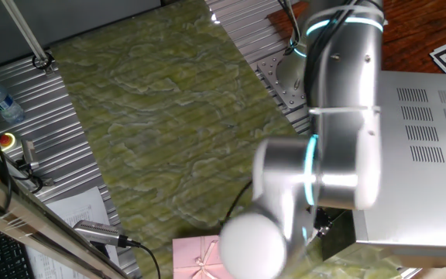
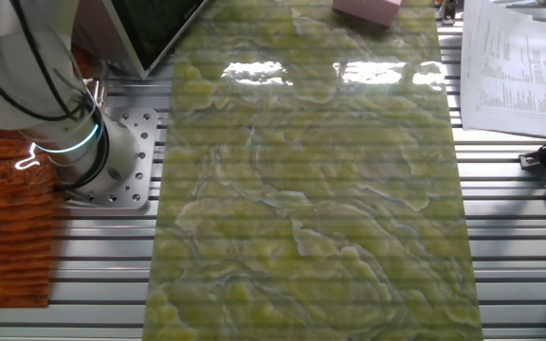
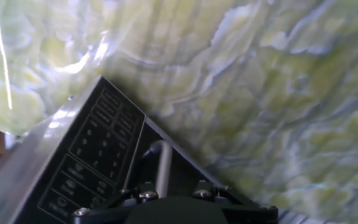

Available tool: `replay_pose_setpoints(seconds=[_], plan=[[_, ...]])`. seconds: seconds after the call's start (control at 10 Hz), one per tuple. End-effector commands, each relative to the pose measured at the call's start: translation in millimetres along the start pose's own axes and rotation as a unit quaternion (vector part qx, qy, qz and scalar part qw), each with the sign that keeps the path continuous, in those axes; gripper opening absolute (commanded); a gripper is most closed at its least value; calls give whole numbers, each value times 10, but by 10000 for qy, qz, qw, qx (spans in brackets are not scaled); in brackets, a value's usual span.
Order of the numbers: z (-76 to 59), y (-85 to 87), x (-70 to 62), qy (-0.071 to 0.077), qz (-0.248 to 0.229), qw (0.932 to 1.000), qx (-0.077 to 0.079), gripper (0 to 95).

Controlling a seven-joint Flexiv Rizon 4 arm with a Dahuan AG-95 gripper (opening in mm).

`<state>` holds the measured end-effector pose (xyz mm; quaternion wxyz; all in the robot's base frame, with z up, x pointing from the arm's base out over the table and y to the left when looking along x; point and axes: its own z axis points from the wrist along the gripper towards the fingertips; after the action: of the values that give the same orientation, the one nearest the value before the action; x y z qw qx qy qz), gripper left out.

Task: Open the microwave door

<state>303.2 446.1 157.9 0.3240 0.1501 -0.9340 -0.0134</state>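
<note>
The microwave (image 1: 416, 155) is a big silver-grey box with vent slits on top, at the right of one fixed view. My arm (image 1: 339, 139) stands in front of it and hides its front there. In the hand view, the dark control panel (image 3: 98, 162) and the silver bar handle (image 3: 161, 165) of the microwave door (image 3: 188, 171) fill the lower left. The handle runs down between the two finger mounts of my gripper (image 3: 169, 194), close against the left one. The fingertips themselves do not show. A dark-glass panel in a silver frame (image 2: 154, 28) shows at the top left of the other fixed view.
A small pink gift box (image 1: 196, 260) (image 2: 368, 9) lies on the green marbled tabletop (image 2: 311, 189) near the microwave. My arm's base (image 2: 83, 156) is bolted at the table's side. Printed papers (image 2: 500, 66), cables and a water bottle (image 1: 2, 105) lie along the opposite side.
</note>
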Motion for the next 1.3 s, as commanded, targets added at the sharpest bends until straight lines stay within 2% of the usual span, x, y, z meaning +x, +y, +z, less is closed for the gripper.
replay_pose_setpoints(seconds=[0.1,0.5,0.6,0.7,0.9,1.0,1.3], plan=[[0,51,77,-42,239,9989,-393,380],[53,14,98,9,686,9960,-569,380],[63,7,102,-3,770,9946,-689,380],[63,7,102,-2,860,9933,-766,190],[64,6,103,25,1045,9908,-855,190],[66,5,104,30,1123,9893,-926,0],[96,84,48,-1,1522,9751,-1615,0]])
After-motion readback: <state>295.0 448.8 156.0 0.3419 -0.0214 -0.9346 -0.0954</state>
